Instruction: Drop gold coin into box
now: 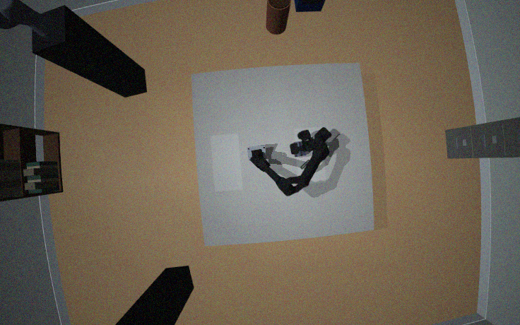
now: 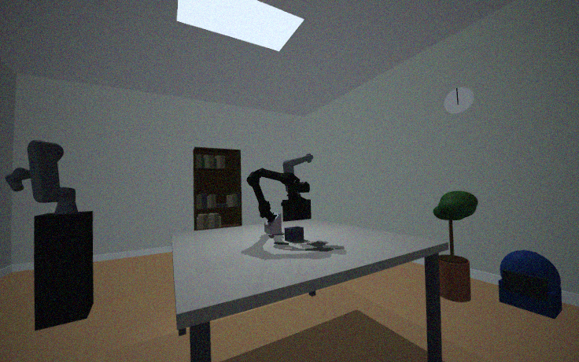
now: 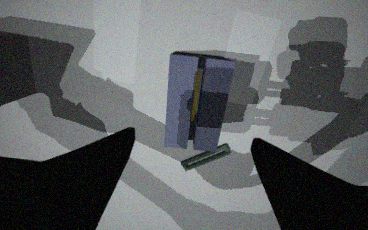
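your gripper [image 3: 192,150] is hanging wide open over the box [image 3: 199,102], gripping nothing, coin [image 3: 196,95] is inside the box, seen through the lid slot, green holder [image 3: 206,157] is lying beside the box

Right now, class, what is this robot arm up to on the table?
The arm's gripper hangs open above a grey box and holds nothing. A gold coin is inside the box, with part of its rim showing through the narrow slot of the lid. The dark-green holder lies beside the box with no coin in it.
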